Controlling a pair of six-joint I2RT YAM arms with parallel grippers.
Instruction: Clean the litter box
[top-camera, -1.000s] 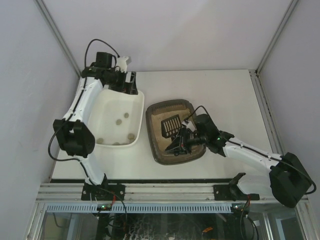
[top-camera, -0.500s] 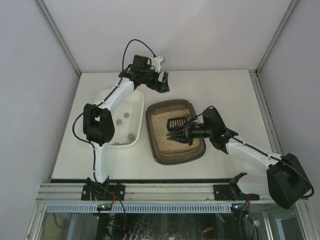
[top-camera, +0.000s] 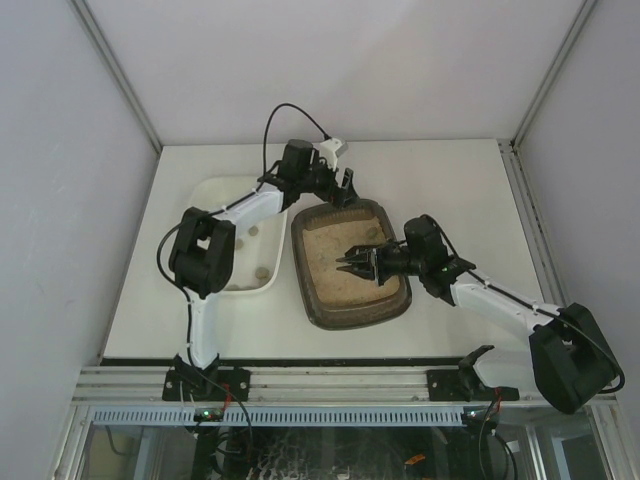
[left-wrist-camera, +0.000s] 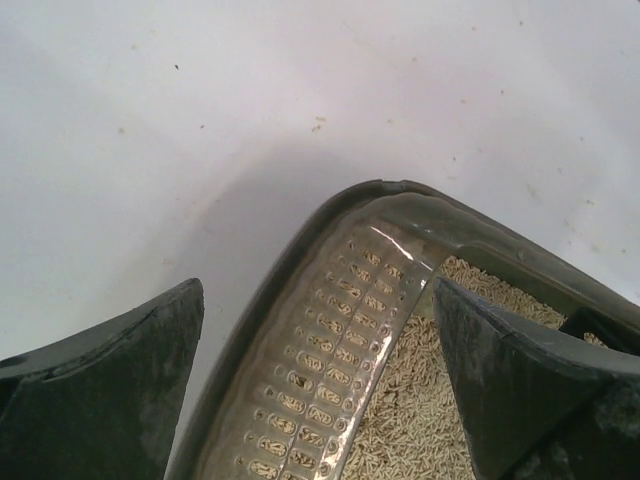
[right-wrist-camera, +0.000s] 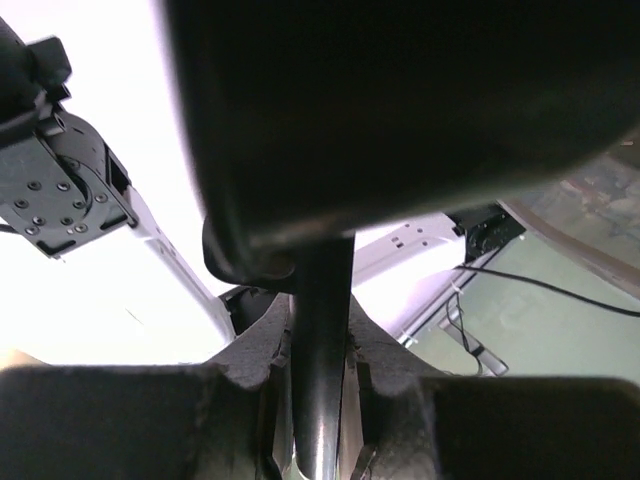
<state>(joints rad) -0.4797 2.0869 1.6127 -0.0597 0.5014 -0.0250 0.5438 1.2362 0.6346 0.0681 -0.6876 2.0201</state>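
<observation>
Your litter box (top-camera: 352, 318) sits on the desk (top-camera: 450, 190) near the middle, just right of the white tray (top-camera: 232, 286), and is filled with pale sand (top-camera: 325, 262). A few small grey lumps (top-camera: 262, 271) lie in the white tray. Your left gripper (top-camera: 338, 190) is at the far edge of the litter box. In the left wrist view its fingers (left-wrist-camera: 110, 390) are spread wide, one on each side of a rounded corner of the brown rim (left-wrist-camera: 330, 340). They hold nothing, and you cannot tell whether they touch the rim. Your right gripper (top-camera: 378, 262) hangs over the sand in the right half of the box, pointing left. It is closed around the handle of the black scoop (top-camera: 355, 262). In the right wrist view that handle (right-wrist-camera: 322, 300) runs straight up between the clamped fingers (right-wrist-camera: 255, 385), and the dark scoop head fills the top of the picture.
</observation>
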